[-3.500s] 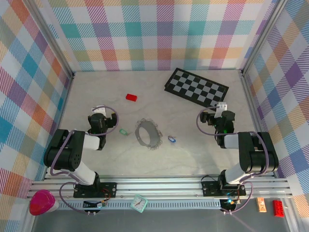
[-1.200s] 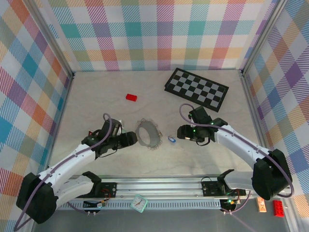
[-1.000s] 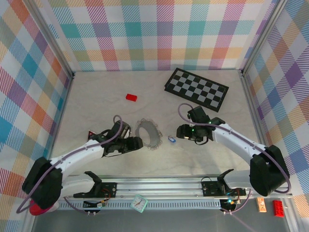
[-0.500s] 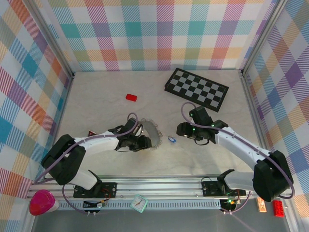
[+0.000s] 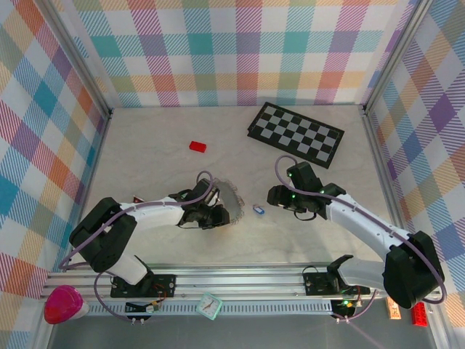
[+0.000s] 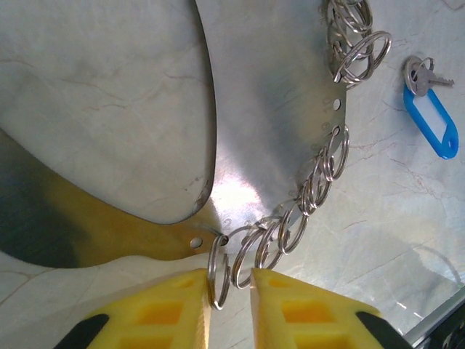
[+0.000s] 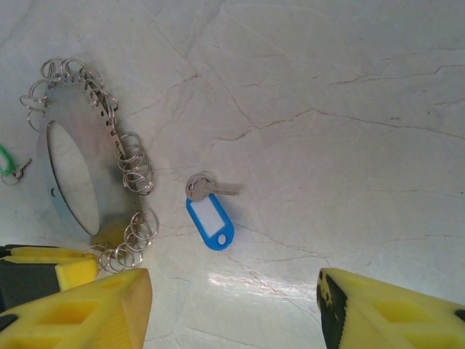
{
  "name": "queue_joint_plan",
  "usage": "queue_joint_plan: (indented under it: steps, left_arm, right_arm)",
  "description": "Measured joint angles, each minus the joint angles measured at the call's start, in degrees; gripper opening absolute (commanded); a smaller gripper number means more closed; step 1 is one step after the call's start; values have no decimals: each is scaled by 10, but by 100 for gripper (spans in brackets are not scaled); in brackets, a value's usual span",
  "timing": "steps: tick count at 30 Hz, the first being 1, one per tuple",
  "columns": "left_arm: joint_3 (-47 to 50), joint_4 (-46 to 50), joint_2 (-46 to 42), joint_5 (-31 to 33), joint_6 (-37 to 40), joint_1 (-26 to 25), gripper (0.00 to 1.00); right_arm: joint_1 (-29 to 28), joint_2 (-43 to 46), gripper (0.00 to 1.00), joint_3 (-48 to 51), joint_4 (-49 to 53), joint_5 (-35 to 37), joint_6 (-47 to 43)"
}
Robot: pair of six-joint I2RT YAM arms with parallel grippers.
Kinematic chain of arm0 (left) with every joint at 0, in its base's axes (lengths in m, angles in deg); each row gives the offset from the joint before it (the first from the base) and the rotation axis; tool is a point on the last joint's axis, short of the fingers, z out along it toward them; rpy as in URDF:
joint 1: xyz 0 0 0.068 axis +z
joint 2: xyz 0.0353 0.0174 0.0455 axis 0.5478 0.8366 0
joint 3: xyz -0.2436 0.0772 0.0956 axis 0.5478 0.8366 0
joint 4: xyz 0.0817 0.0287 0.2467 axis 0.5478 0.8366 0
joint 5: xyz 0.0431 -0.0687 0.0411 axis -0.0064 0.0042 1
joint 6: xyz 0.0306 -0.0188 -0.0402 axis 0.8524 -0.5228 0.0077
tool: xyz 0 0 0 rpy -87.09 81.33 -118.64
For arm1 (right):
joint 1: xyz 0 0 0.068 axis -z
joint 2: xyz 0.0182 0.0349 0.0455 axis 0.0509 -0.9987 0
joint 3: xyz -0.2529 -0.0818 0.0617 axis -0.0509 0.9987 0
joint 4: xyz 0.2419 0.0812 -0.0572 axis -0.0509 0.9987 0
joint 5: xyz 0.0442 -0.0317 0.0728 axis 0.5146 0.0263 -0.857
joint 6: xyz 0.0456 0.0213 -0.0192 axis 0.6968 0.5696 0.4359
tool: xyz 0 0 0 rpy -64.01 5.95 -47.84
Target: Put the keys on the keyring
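Left gripper [image 5: 220, 216] is down at the near edge of the keyring [image 5: 231, 196], which lies flat on the table [image 5: 145, 160] mid-scene. In the left wrist view we see its yellow fingers [image 6: 156, 313] nearly closed, with just a slim gap. One or two of the small split rings along the keyring's edge stand in that gap. We can't tell if the pads actually pinch them.

Right gripper [image 5: 271, 196] is just right of the blue key [image 5: 257, 209], its fingers [image 7: 80, 309] spread wide and holding nothing. The blue key lies on the table between the keyring and the right gripper, near the ring but not touching it.

We catch the green key [image 7: 6, 161] at the left frame edge of the right wrist view, on the ring's other side. Red block [image 5: 197, 146] and checkerboard [image 5: 296, 134] sit farther back, well apart.
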Motion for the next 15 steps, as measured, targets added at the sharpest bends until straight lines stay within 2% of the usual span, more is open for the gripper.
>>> queue_joint_plan:
  steps: [15]
  left_arm:
    - [-4,6,0,26,0,-2,12]
  right_arm:
    - [0,10,61,1,0,2,2]
